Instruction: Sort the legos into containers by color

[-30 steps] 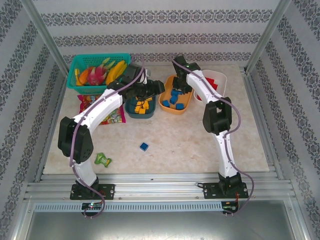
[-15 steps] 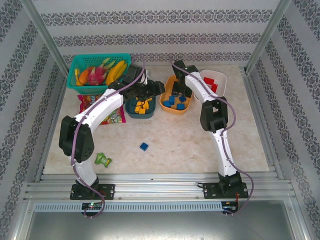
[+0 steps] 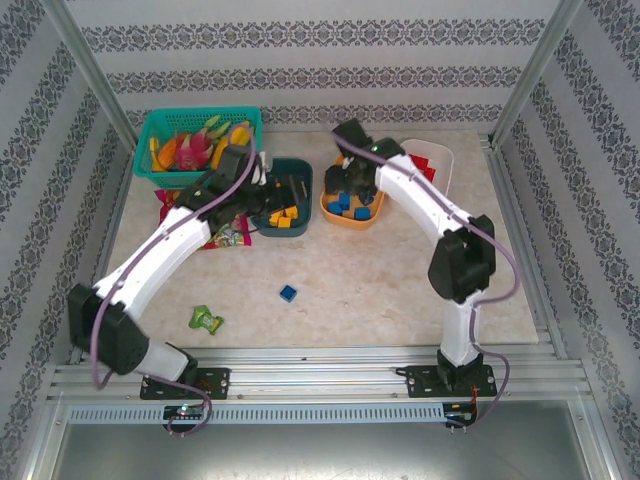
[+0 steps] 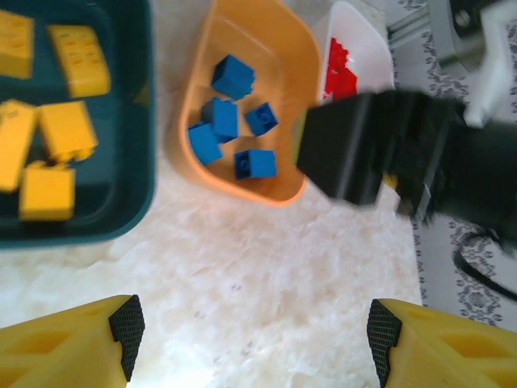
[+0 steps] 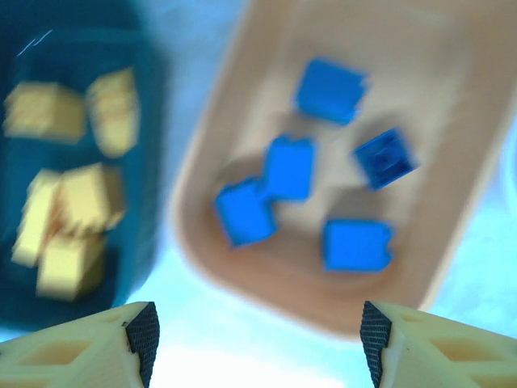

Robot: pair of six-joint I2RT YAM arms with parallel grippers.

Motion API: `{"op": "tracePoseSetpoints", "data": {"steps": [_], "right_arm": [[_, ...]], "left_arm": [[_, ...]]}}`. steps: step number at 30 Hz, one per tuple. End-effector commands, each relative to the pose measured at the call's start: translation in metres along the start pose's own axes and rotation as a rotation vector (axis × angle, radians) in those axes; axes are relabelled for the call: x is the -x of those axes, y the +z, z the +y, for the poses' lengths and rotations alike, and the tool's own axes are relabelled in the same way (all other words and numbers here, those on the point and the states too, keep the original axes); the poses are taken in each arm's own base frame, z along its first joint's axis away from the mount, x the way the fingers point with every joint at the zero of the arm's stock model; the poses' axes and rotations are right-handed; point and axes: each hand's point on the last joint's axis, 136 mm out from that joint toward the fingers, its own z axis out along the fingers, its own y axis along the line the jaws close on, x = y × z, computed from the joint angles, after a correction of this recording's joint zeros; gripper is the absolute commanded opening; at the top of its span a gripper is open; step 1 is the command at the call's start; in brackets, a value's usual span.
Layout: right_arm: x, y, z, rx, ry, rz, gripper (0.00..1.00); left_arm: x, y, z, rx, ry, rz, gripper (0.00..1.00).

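1. Dark teal rounded plastic tub, at 11 o'clock on the pale marbled desk. It holds several yellow-orange studded plastic bricks and no other colour, so it serves as the yellow bin.

2. Orange rounded plastic tub, at 12 o'clock, just beside the teal tub on its 3 o'clock side. It holds five blue studded bricks, so it serves as the blue bin.

3. White rounded plastic tub, at 1 o'clock. It holds red studded bricks.

4. Single blue studded brick, loose near the desk's centre. It lies toward 6 o'clock from the teal tub, well apart from every tub. Judged the one piece left unsorted, and it belongs in the orange tub.

5. Left pincer: fingers spread wide with nothing between them. It sits over the teal tub, at its 3 o'clock side. Judged free to fetch the loose brick.

6. Right pincer: fingers wide apart and empty, above the orange tub's near rim. Judged stationed there because that tub takes blue.

7. Not for sorting:
   - small green toy figure, at 7 o'clock
   - colourful candy bag, at 9 o'clock
   - turquoise mesh basket of toy fruit, at 10 o'clock
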Motion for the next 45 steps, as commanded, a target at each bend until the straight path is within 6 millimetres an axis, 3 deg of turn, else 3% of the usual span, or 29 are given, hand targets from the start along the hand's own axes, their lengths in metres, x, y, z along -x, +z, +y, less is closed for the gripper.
{"op": "tracePoseSetpoints", "data": {"steps": [1,4,7,10,13,17,22,28,37,40,45], "right_arm": [[-0.054,-0.001,0.062,0.166,-0.271,0.021,0.74],[-0.115,-0.003,0.1,0.26,-0.466,0.087,0.77],[-0.168,0.003,0.122,0.283,-0.609,0.163,0.77],[-0.201,0.016,0.131,0.259,-0.676,0.217,0.79],[-0.217,0.034,0.133,0.214,-0.687,0.272,0.81],[-0.225,0.049,0.139,0.197,-0.695,0.296,0.8],[-0.235,0.065,0.138,0.156,-0.714,0.343,0.72],[-0.238,0.081,0.13,0.083,-0.727,0.371,0.57],[-0.239,0.083,0.131,0.086,-0.715,0.378,0.34],[-0.229,0.072,0.13,0.091,-0.693,0.354,0.31],[-0.18,0.037,0.115,0.093,-0.561,0.252,0.29]], "left_arm": [[-0.023,-0.03,0.046,0.164,-0.016,-0.015,0.76],[-0.048,-0.059,0.073,0.245,-0.032,-0.028,0.76],[-0.071,-0.085,0.095,0.294,-0.048,-0.038,0.77],[-0.09,-0.108,0.107,0.307,-0.06,-0.054,0.77],[-0.105,-0.125,0.117,0.319,-0.071,-0.059,0.77],[-0.118,-0.138,0.124,0.317,-0.092,-0.069,0.77],[-0.123,-0.148,0.127,0.32,-0.102,-0.084,0.77],[-0.123,-0.149,0.126,0.313,-0.111,-0.091,0.76],[-0.123,-0.145,0.126,0.301,-0.125,-0.095,0.76],[-0.122,-0.142,0.124,0.289,-0.123,-0.095,0.76],[-0.113,-0.126,0.105,0.203,-0.104,-0.072,0.76]]}}
